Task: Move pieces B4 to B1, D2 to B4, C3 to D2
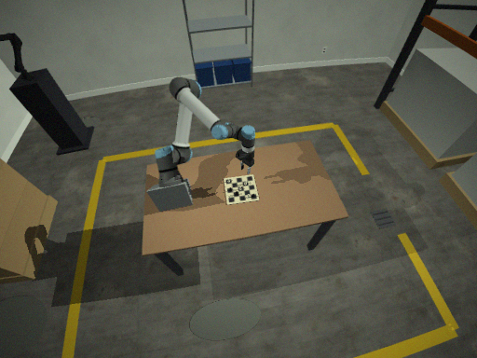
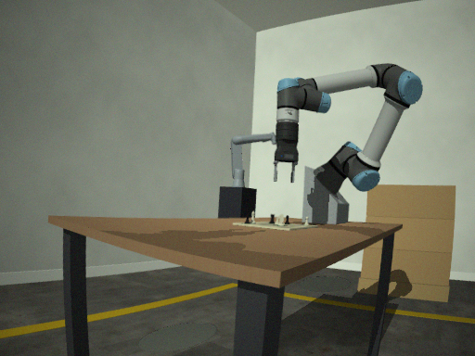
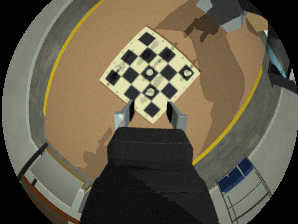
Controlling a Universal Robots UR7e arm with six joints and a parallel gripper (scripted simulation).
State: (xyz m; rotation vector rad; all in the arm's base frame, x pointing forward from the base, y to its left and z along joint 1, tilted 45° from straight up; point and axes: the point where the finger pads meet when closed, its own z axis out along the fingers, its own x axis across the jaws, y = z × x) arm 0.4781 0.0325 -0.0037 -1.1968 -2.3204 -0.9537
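Observation:
The chequered board [image 1: 242,202] [image 2: 297,227] [image 3: 147,30] lies on the table; its edge letters are too small to read. A pale piece [image 2: 306,221] [image 3: 187,73] stands near one corner. Three pale pieces show in the wrist view, one near the middle [image 3: 149,72], one nearer the gripper [image 3: 150,92] and one toward the right corner. A taller pale piece [image 2: 253,217] [image 3: 120,66] stands toward the opposite side, by a black piece [image 2: 247,220]. Other black pieces [image 2: 272,219] [image 2: 287,220] stand between. My gripper [image 1: 245,170] [image 2: 284,180] [image 3: 150,107] is open and empty, pointing down high above the board's rear edge.
The brown table [image 1: 289,205] [image 2: 186,241] [image 3: 75,100] carries the board and the arm's grey base block [image 1: 171,197] [image 2: 340,210] beside it. A shelf rack [image 1: 221,53] with blue bins [image 1: 224,71] stands behind, away from the table. Shadows of the arm fall across the table.

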